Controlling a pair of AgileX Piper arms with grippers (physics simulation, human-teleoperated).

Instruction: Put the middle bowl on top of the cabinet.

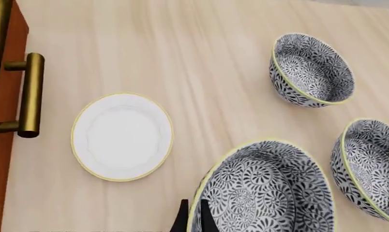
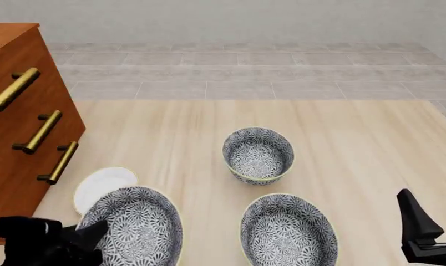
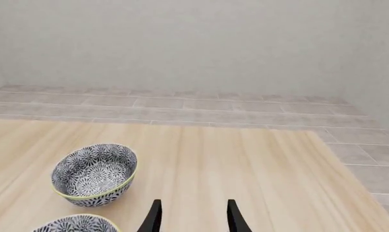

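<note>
Three patterned bowls, a white plate (image 2: 97, 187) and the cabinet (image 2: 23, 133) are shown on a pale wooden tabletop (image 2: 356, 144). The cabinet stands at the left edge, its three brass handles (image 2: 41, 131) facing right. The middle bowl (image 2: 138, 228) is seen at the near left, its rim clamped between the fingers of the left gripper (image 2: 86, 235). In the left wrist view the two dark fingertips (image 1: 181, 221) are placed on either side of that rim, so the left gripper (image 1: 194, 220) is closed narrowly on the middle bowl (image 1: 265, 188). In the front view this bowl overlaps the near edge of the plate. Whether it is raised off the tabletop cannot be told. A far bowl (image 2: 258, 155) is seen near the centre, and a near bowl (image 2: 288, 231) lies closer, to the right of the held one; the two are apart. The right gripper (image 2: 434, 221) is held at the near right, well apart from all bowls. In the right wrist view its fingers (image 3: 154, 217) are spread wide with nothing between them.
</note>
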